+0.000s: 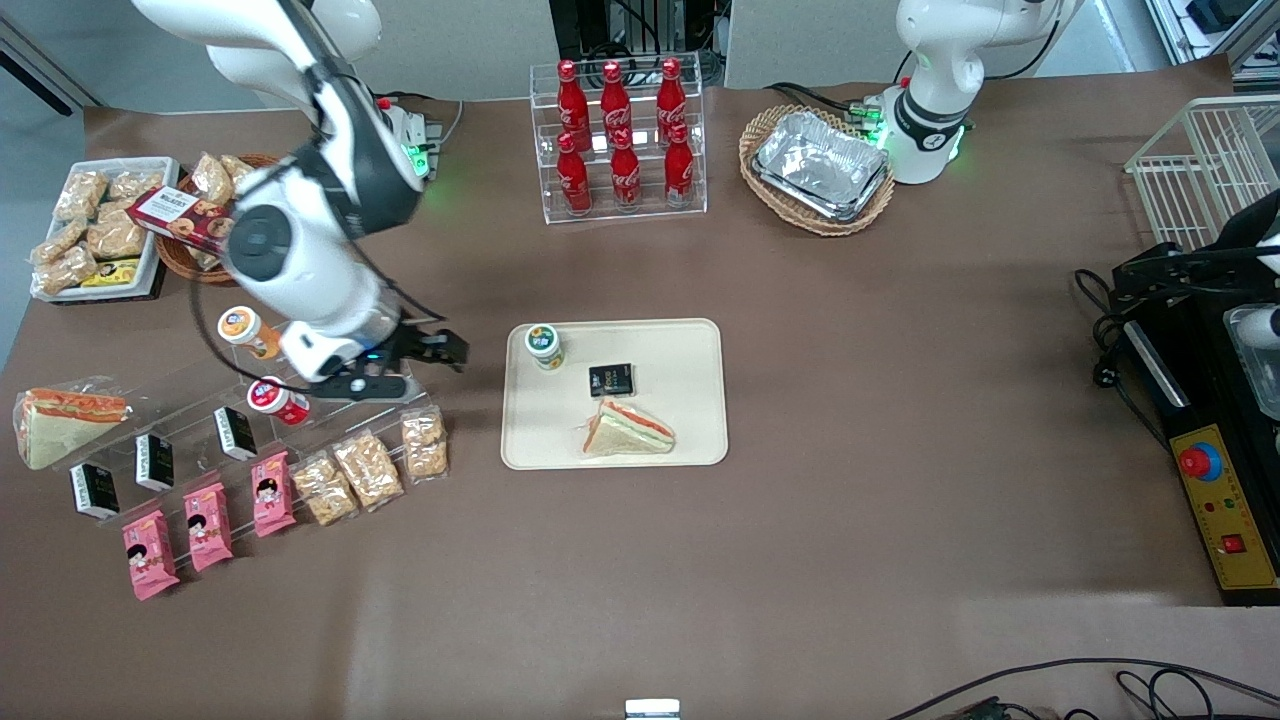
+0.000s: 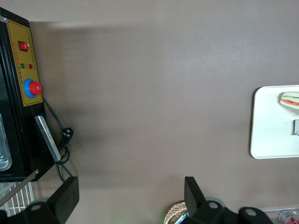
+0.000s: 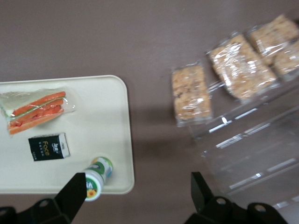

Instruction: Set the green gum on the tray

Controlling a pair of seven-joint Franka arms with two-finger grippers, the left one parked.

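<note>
The green gum (image 1: 544, 346) stands upright on the tray (image 1: 690, 440), in the corner of the tray that is farther from the front camera and toward the working arm's end of the table. In the right wrist view the green gum (image 3: 97, 179) also sits just inside the rim of the tray (image 3: 117, 121), and nothing is holding it. On the same tray lie a small black packet (image 1: 611, 380), near the gum, and a wrapped sandwich (image 1: 628, 431), which is nearer to the front camera than the packet. The gripper (image 1: 432, 352) hangs above the brown table (image 1: 850, 560), between the tray and the clear display rack (image 1: 200, 425), and it is apart from the gum. Its two fingers (image 3: 73, 193) stand wide apart with nothing between them. On the rack, close to the gripper, are a red-lidded bottle (image 1: 276, 399) and an orange-lidded bottle (image 1: 243, 329). Three bags of puffed snack (image 1: 368, 467) lie on the lower edge of the rack, nearer to the front camera than the gripper.
</note>
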